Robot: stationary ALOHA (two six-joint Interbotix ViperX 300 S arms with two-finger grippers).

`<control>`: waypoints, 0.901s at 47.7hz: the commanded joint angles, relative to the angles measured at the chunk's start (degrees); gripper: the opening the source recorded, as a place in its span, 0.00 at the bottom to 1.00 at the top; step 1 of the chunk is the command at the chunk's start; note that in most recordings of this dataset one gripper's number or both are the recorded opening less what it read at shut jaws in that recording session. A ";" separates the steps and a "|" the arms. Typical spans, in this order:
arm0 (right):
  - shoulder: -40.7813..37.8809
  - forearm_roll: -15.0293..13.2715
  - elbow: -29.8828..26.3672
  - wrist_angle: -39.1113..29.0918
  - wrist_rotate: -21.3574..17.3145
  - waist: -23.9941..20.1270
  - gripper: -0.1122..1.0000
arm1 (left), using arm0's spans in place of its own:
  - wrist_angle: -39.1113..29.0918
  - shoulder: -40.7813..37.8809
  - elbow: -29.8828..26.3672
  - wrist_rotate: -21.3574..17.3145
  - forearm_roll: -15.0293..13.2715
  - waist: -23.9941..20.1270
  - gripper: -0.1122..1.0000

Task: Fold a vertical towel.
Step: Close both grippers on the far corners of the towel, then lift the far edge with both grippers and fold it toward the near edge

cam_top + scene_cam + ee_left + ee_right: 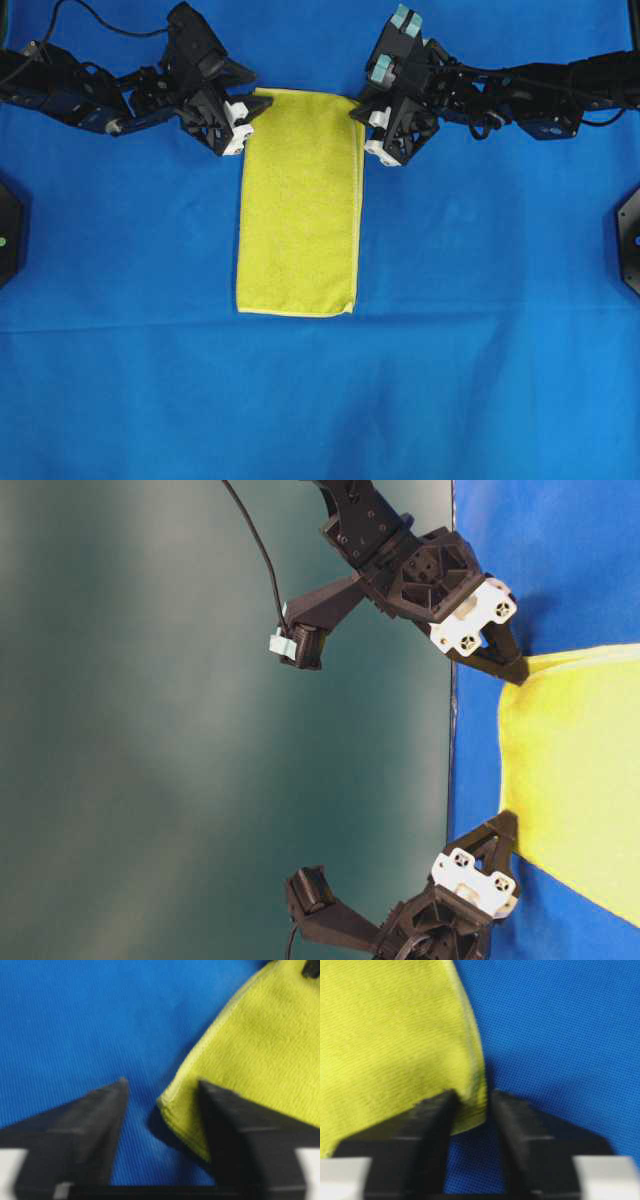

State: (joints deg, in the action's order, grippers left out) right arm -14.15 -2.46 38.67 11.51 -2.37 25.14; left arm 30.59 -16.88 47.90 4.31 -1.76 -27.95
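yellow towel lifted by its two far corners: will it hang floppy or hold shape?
Probably floppy: the towel is thin microfibre lying flat, its corner layered at the left gripper. Likely light; the textured weave at the right gripper should resist slipping.

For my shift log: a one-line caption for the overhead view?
Both grippers, left and right, sit at the top corners of the yellow-green towel lying flat on blue cloth.

No text, label, brand, number or sign could be read in any view — nothing legible stood on any surface.
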 commanded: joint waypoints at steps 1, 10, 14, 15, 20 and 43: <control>0.88 -0.44 -0.70 -0.26 0.18 0.18 0.36 | -0.62 0.35 -0.35 -0.18 0.00 0.35 0.43; 0.88 -1.76 -0.88 -0.18 0.18 0.09 0.14 | -1.49 0.35 -0.44 -0.44 0.00 1.05 0.13; 0.88 -1.76 -0.97 -0.09 0.18 0.09 0.14 | -1.93 0.35 -0.53 -0.35 0.00 1.23 0.13; 0.88 -1.76 -1.05 -0.09 0.18 0.09 0.14 | -1.93 0.35 -0.53 -0.35 0.09 1.23 0.13; 0.97 -1.76 -0.97 -0.35 0.18 0.09 0.14 | -2.20 0.88 -0.62 -0.26 0.00 1.23 0.13; 4.75 -2.99 -1.23 -0.44 0.35 4.66 0.14 | -5.54 5.98 -3.69 -3.78 0.09 -1.67 0.13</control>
State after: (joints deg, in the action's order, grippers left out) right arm -11.16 -5.01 38.50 10.90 -2.11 28.74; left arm 25.05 -12.30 45.62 1.05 -1.67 -28.83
